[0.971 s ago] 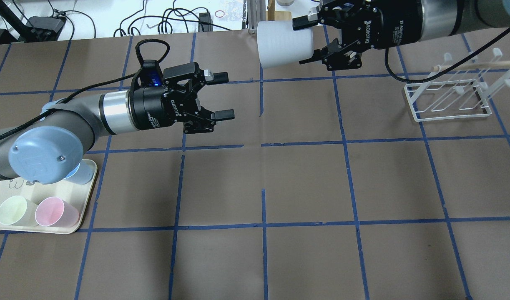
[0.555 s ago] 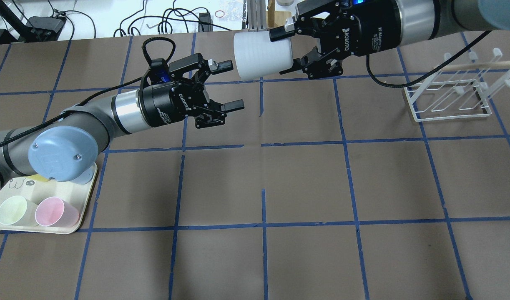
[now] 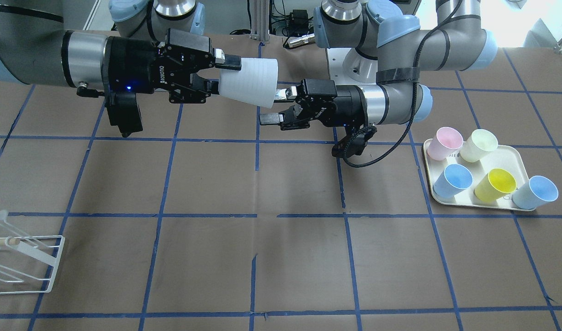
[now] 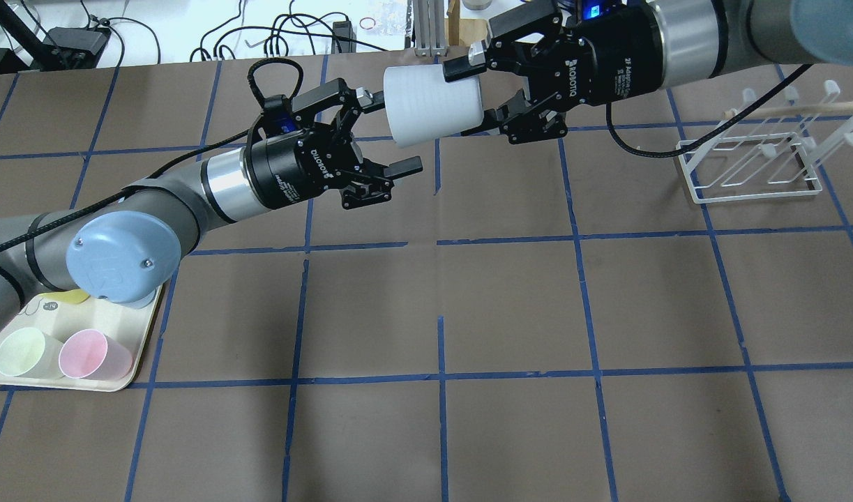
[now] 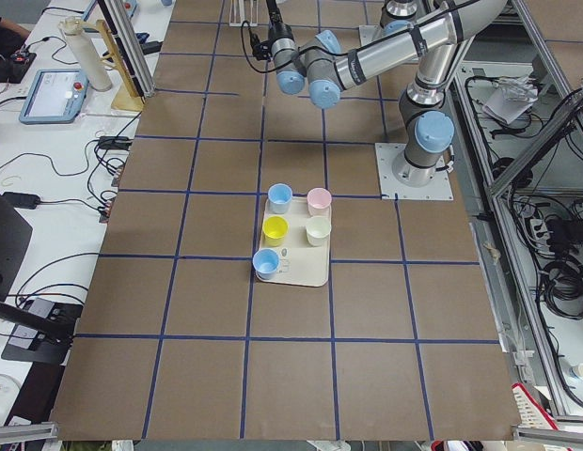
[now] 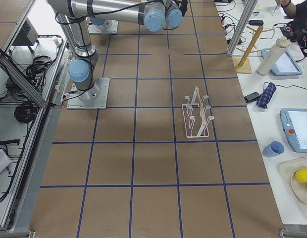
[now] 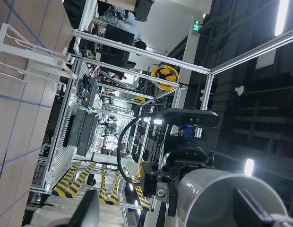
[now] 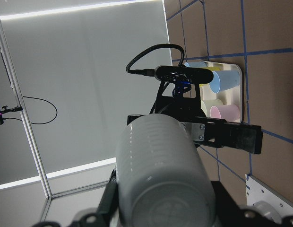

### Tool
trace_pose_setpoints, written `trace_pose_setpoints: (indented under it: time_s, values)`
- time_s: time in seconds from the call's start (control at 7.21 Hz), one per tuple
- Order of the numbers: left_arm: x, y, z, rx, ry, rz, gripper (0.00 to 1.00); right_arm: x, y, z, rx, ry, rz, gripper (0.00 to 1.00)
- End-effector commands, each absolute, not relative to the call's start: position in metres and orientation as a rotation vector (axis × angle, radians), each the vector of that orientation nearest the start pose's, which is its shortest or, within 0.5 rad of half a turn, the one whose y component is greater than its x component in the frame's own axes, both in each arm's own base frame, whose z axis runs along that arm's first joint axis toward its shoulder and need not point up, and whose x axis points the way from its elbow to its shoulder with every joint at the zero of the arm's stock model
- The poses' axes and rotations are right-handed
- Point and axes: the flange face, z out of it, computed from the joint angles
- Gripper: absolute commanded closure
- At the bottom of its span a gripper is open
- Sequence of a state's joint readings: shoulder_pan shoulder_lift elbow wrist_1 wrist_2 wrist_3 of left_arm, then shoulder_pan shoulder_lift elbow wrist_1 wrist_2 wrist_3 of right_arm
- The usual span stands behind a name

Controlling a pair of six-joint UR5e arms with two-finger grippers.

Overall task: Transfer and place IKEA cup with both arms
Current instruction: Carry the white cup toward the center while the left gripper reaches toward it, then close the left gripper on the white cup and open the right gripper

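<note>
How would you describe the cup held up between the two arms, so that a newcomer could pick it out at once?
Look above the brown table, where the two arms meet. There the right gripper holds the IKEA cup sideways in the air, mouth toward the open left gripper. It alone is whitish and airborne; the coloured cups stand on a tray.

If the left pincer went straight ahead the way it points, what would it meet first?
Most likely the wide end of the IKEA cup, held sideways by the right pincer. The open left pincer is almost at it, though depth is unclear.
</note>
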State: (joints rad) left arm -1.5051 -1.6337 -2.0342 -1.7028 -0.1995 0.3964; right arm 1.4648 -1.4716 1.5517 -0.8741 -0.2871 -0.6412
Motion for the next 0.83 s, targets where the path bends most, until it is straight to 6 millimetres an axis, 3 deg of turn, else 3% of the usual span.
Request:
trace_pose_setpoints:
  time_s: [0.0,0.28,0.55,0.69]
  values:
    - [-0.2049,-0.4642,0.3522,0.307,-1.376,-0.067,0.14,0.1764,-0.5051,0.4634,0.051,1.779,0.186,0.53]
    - [-0.2049,-0.4642,0.3534,0.298,-1.379,-0.06,0.45,0.1764,-0.5052,0.4635,0.052,1.778,0.186,0.53]
    - [-0.2056,-0.4632,0.3584,0.29,-1.379,-0.054,0.59,0.1764,-0.5052,0.4635,0.052,1.778,0.186,0.52]
    - [-0.2051,-0.4612,0.3578,0.29,-1.379,-0.052,0.83,0.1764,-0.5052,0.4635,0.052,1.778,0.186,0.5]
